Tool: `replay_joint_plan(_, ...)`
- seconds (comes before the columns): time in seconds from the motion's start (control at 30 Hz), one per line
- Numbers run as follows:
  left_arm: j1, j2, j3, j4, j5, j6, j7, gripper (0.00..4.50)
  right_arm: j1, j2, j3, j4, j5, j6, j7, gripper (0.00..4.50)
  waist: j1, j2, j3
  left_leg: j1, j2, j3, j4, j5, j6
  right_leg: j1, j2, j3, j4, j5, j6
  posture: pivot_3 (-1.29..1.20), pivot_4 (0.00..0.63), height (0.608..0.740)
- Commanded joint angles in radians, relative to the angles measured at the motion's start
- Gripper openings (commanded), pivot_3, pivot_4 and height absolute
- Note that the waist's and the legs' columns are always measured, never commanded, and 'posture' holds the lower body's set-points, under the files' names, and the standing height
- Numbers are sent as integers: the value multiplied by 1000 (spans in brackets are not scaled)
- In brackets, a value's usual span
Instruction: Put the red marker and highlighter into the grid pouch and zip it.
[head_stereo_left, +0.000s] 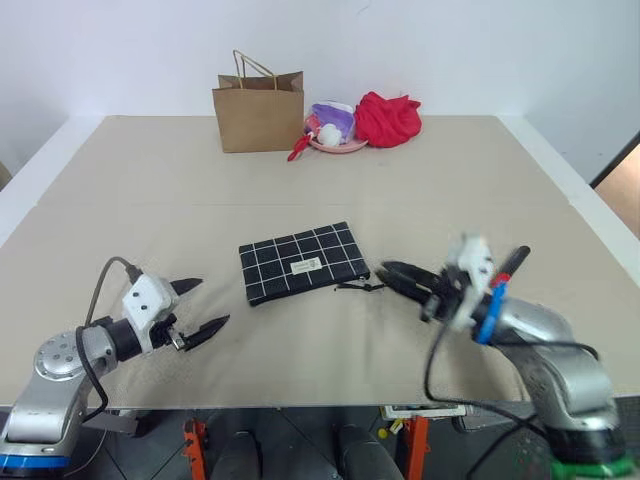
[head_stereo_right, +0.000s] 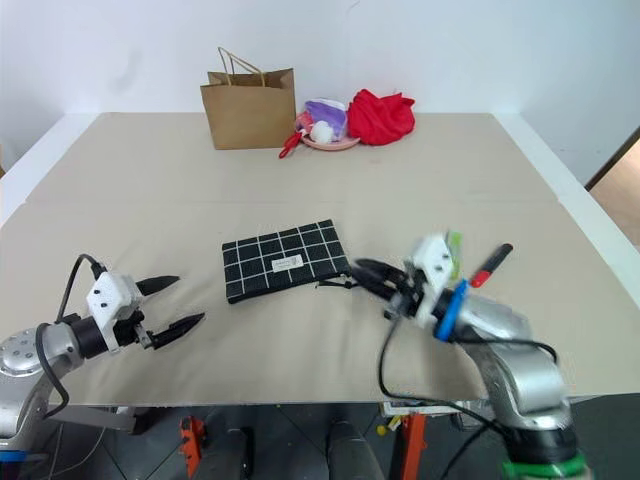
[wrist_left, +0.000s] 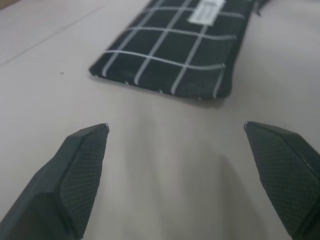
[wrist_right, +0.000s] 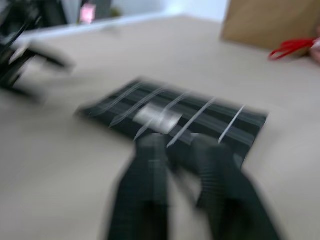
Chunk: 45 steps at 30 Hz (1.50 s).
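Both grippers hover low over the near table (head_stereo_left: 320, 370): left gripper (head_stereo_left: 202, 307) spread wide and empty, right gripper (head_stereo_right: 372, 275) pinched together by the grid pouch (head_stereo_left: 302, 262) zipper cord (contact blurred). Bare cloth surrounds the pouch. Red marker (head_stereo_right: 490, 265) and highlighter (head_stereo_right: 454, 244) lie half-hidden behind the right wrist.

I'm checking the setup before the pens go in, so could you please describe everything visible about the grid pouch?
The grid pouch is a flat rectangle of black fabric with white grid lines and a small white label on its face. It lies flat, slightly askew, mid-table on the beige cloth, with its black pull cord trailing from the corner nearest the right arm. It looks flat, as if empty. Neither tool visibly touches it.
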Motion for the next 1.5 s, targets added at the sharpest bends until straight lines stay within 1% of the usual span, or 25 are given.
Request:
replay_joint_plan(0.03,-27,9,-1,1,9,-34,-6,4500,-101,50,42,63,-56,39,-102,48,2,0,0,0,0,0,0,0,0,0,0,0,0,0,0,0,150,740)
replay_joint_plan(0.13,-45,3,-16,14,20,-51,-2,4500,-151,75,85,143,-125,3,-128,48,7,0,0,-1,0,0,-1,0,0,0,0,0,0,-2,3,0,150,740)
replay_joint_plan(0.23,-56,0,-26,24,27,-64,-1,4500,-165,91,100,184,-158,-23,-135,48,7,0,0,-2,0,0,-2,0,0,0,0,0,0,-1,7,0,150,740)
replay_joint_plan(0.33,-71,-7,-43,36,40,-82,2,4500,-180,123,143,252,-203,-56,-133,48,5,0,0,-2,0,0,-4,0,0,-1,0,0,0,-1,7,0,150,740)
replay_joint_plan(0.47,-79,-9,-70,39,58,-101,-4,4500,-182,161,217,370,-307,-121,-153,48,-2,0,0,0,1,0,-4,0,0,-1,2,0,0,0,6,0,150,740)
replay_joint_plan(0.73,-100,8,-80,50,69,-124,-14,4500,-188,187,212,435,-344,-118,-162,48,-1,0,0,0,1,0,-4,0,0,-1,2,0,1,1,6,0,150,740)
replay_joint_plan(0.83,-119,50,-85,106,144,-252,-32,4500,-189,184,210,433,-349,-118,-159,48,-1,0,0,1,1,0,-4,1,0,-1,2,0,1,2,4,0,150,740)
replay_joint_plan(0.93,-181,80,-95,215,215,-412,-32,4500,-188,186,211,432,-355,-123,-159,48,-1,0,0,1,1,0,-4,2,1,-1,2,0,1,1,1,0,150,740)
replay_joint_plan(1.07,-271,95,-167,352,291,-606,-68,4500,-188,200,210,420,-356,-127,-161,48,1,0,0,1,1,0,-4,3,0,0,1,0,1,2,1,0,150,740)
replay_joint_plan(1.17,-320,90,-227,432,332,-728,-91,4500,-191,208,208,412,-358,-125,-164,48,0,0,0,1,1,0,-4,3,0,-1,2,0,1,2,2,0,150,740)
replay_joint_plan(1.27,-370,82,-277,509,378,-814,-87,4500,-190,210,205,405,-362,-126,-170,48,0,0,0,1,1,0,-5,3,0,-1,2,0,1,4,6,0,150,740)
replay_joint_plan(1.37,-426,70,-312,608,430,-904,-56,4500,-187,208,200,397,-362,-124,-170,48,2,1,-1,1,1,0,-5,3,0,-1,2,0,1,4,6,0,150,740)
replay_joint_plan(1.47,-535,34,-353,772,516,-1023,19,4500,-176,202,195,370,-362,-117,-173,48,7,2,-2,1,1,0,-4,4,2,0,2,0,1,5,6,0,150,740)
replay_joint_plan(1.5,-560,26,-365,813,528,-1056,32,4500,-174,201,195,363,-361,-115,-172,48,7,2,-2,1,1,0,-4,6,5,1,2,0,1,5,6,0,150,740)
